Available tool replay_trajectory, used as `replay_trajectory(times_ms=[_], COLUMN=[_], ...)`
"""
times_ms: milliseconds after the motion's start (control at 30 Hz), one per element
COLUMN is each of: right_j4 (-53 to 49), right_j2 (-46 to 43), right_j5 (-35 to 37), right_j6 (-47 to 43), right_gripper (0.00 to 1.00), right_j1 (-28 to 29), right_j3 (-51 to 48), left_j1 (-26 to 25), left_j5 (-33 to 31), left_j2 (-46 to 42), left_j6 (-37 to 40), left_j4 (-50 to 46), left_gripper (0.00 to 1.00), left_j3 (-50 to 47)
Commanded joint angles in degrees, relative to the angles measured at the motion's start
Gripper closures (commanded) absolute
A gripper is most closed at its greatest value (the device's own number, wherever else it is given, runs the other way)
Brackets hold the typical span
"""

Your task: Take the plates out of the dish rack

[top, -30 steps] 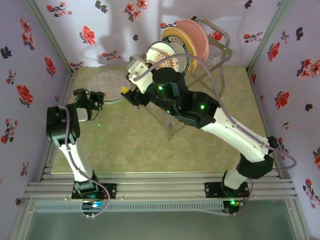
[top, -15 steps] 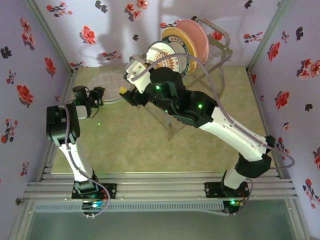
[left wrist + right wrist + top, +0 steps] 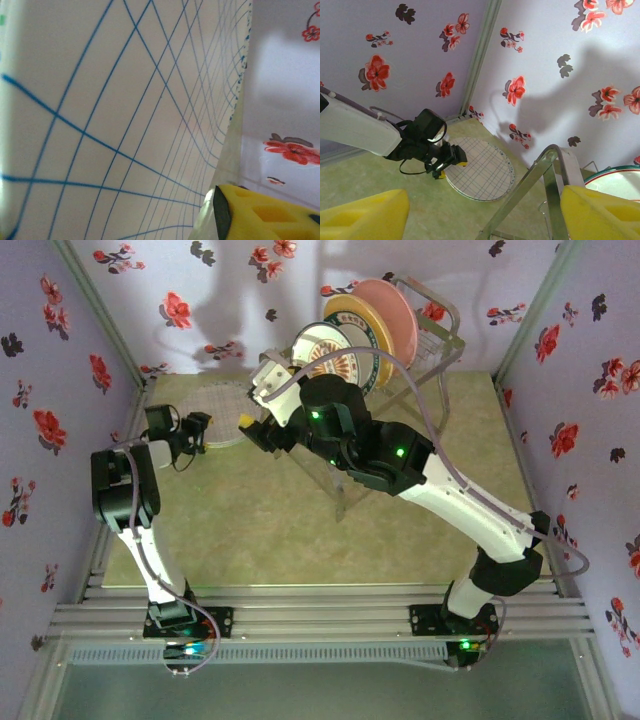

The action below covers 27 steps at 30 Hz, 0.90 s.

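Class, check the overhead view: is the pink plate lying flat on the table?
No, the pink plate stands on edge in the dish rack, held up off the table.

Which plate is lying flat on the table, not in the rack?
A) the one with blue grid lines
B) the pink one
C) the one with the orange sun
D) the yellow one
A: the grid-lined plate lies flat on the table, while the pink plate, yellow plate and sunburst plate stand on edge in the dish rack.

Table point(image 3: 260, 530) bears grid plate point(image 3: 225, 400) and dish rack point(image 3: 432, 350).
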Motion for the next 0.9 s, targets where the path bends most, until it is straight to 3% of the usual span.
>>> replay_trajectory(times_ms=[0, 867], right_j4=[-0.19, -0.35], right_j2=[-0.02, -1.25], right_j5=[1.23, 1.45], right_j6=[0.09, 1.58], right_gripper=[0.20, 0.20], right_j1=[0.07, 0.06], right_j3=[1.46, 0.51], left_j1=[0.51, -0.32], left_j5=[-0.54, -1.28], left_j2=[-1.43, 3.43], left_j6=[2.85, 6.67], left_j4=[-6.60, -20.53], left_gripper=[0.41, 0.36], left_j3=[2.52, 12.33])
